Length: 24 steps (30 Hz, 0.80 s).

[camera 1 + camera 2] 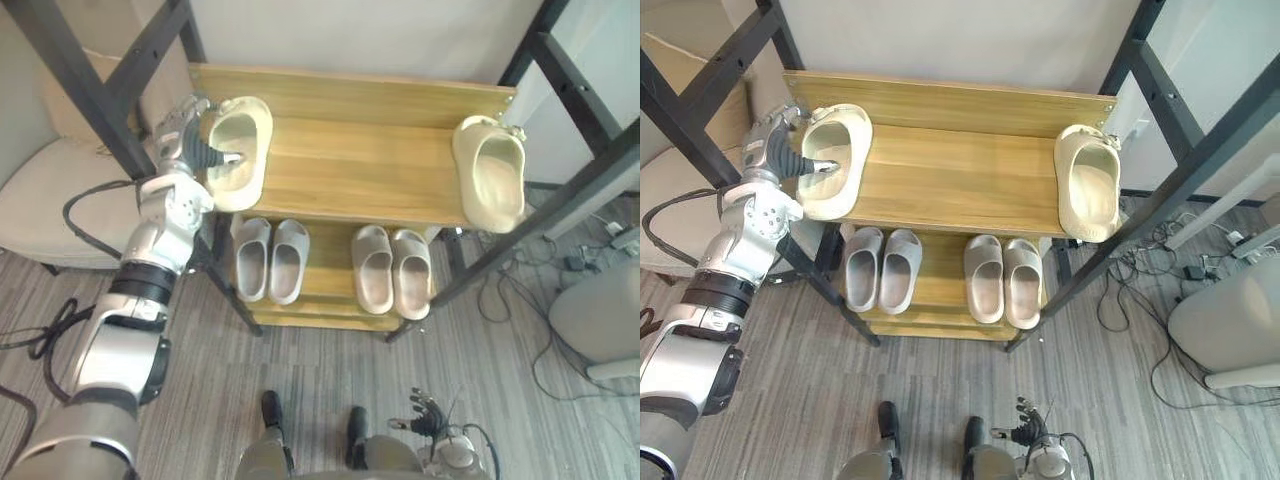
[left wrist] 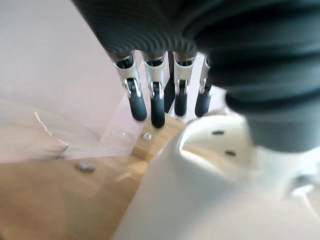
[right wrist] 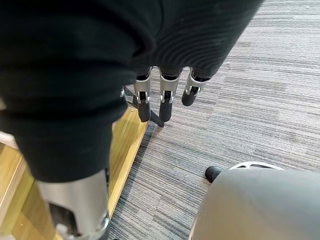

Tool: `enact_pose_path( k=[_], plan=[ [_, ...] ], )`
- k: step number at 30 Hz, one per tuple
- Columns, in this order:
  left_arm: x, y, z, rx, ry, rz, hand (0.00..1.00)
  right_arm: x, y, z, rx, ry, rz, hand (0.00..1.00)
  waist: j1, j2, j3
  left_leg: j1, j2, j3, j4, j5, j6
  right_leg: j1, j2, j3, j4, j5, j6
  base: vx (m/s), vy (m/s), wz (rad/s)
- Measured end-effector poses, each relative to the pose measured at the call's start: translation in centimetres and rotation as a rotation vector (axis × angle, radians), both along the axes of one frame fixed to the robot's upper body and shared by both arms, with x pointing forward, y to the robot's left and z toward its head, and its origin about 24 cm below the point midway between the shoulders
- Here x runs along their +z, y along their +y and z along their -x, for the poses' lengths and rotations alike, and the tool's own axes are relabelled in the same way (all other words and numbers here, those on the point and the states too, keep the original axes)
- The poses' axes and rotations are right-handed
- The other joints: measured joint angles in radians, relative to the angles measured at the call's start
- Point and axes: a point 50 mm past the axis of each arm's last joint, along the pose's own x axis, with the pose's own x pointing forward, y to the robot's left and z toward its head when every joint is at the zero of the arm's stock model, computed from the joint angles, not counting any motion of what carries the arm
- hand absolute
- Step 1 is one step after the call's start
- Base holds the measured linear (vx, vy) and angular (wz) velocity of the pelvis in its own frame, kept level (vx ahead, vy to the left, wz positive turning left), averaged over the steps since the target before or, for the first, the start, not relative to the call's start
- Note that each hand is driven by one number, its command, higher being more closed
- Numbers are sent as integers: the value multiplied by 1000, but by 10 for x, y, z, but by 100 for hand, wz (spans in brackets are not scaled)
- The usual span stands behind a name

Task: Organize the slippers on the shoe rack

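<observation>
Two cream slippers lie on the wooden top shelf [image 1: 360, 165] of the shoe rack. One slipper [image 1: 240, 150] is at the left end, its heel past the front edge, and the other slipper [image 1: 490, 175] is at the right end, also overhanging. My left hand [image 1: 185, 135] is at the left slipper's outer side, with the thumb reaching into its opening and the fingers [image 2: 157, 102] straight, just clear of the rim [image 2: 200, 145]. My right hand [image 1: 425, 410] hangs low near the floor, its fingers [image 3: 165, 105] straight and empty.
The lower shelf [image 1: 325, 300] holds two neat pairs of slippers, a grey-white pair [image 1: 270, 260] and a beige pair [image 1: 392, 268]. Black frame bars [image 1: 90, 85] cross left and right of the rack. A cream chair [image 1: 40, 200] stands at the left. Cables [image 1: 560, 270] and a grey bin [image 1: 600, 320] lie at the right.
</observation>
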Motion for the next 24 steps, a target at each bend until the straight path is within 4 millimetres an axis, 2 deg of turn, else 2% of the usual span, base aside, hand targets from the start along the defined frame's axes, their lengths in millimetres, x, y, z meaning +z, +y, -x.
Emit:
enact_pose_path(
  k=[12,19,23,24],
  plan=[
    [7,-1,-1,-29,-36,149,100,1,0,0,-6,-6,-9,0,-3,-1,2,-5,-5,-1,0,12,12,-4,-3,1,-3,12,2,-11,5,0],
    [11,-10,2,-72,-78,202,100,1,0,0,-13,-5,-14,0,-3,-1,2,-5,-14,-3,0,16,13,1,-13,-1,-8,15,8,-3,9,1],
    [21,-24,6,-126,-149,251,100,1,0,0,-13,-6,-14,0,-12,-1,2,-4,-21,-4,0,21,19,9,-18,-1,-21,21,18,4,9,0],
    [24,-25,7,-136,-167,254,100,1,1,-2,-13,-10,-15,0,-28,-1,2,-1,-26,-3,0,25,18,12,-22,1,-23,22,20,25,41,0]
  ],
)
